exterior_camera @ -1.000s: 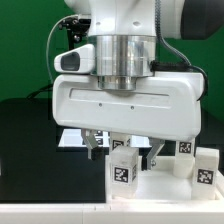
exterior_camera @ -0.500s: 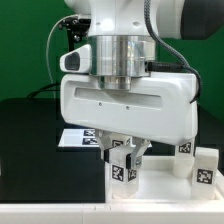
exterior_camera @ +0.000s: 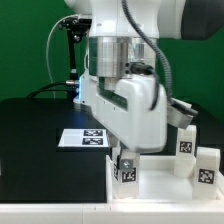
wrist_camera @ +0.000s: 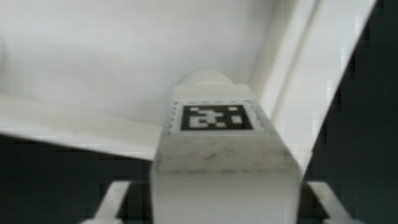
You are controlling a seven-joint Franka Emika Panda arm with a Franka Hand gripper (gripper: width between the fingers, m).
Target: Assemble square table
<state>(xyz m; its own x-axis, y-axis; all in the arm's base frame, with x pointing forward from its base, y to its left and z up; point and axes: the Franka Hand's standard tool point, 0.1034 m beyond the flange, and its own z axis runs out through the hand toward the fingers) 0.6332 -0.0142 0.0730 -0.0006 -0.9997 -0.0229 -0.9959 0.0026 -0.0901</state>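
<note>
While the arm hangs low over the white panel [exterior_camera: 160, 185], the end effector [exterior_camera: 126, 160] pinches a tagged leg [exterior_camera: 126, 170].
The leg stands upright on the panel's corner nearest the exterior view's left; two more legs [exterior_camera: 197, 155] wait by the right edge, with the marker board [exterior_camera: 80, 138] behind the panel on the dark surface [exterior_camera: 35, 150].

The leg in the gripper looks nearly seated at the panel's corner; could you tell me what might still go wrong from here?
1. The panel's front rim hides the base of the leg, so the exterior view cannot confirm it meets a corner hole; it could cross-thread or jam.
2. The leg sits close to the panel rim, which could catch it.
3. Two other legs stand near the arm's body and might get knocked.
</note>
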